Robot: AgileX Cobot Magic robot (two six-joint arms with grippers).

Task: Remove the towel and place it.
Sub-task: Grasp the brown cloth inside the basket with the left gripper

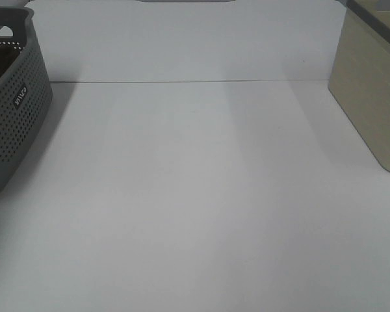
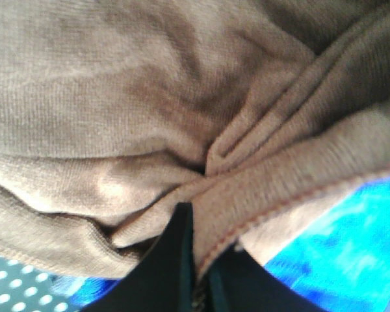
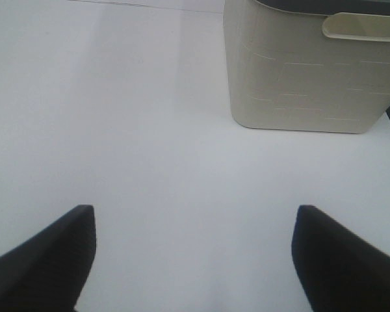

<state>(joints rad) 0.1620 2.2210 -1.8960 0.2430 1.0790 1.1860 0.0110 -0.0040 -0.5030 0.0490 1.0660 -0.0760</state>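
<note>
Nearest in the high view is the bare white surface (image 1: 195, 221), with nothing laid on it; a grey perforated basket (image 1: 13, 110) stands at its left edge and a beige bin (image 1: 370, 97) at its right, and neither arm nor the towel shows here. In the left wrist view the left pincer (image 2: 196, 257) is nearest, its dark jaws closed tight on a bunched fold of the brown towel (image 2: 117, 97), whose stitched hem runs just past them. The cloth fills most of the view; a strip of the basket's dotted wall and a blurred blue patch (image 2: 351, 253), which I cannot identify, show beside it, so the towel appears to be lying in or on the basket. In the right wrist view the right pincer (image 3: 195, 218) hangs over bare surface with its jaws spread wide and nothing between them, the bin well ahead of it. By my reading the grasp is made and little else: the towel has yet to be lifted out, carried over and laid down.
</note>
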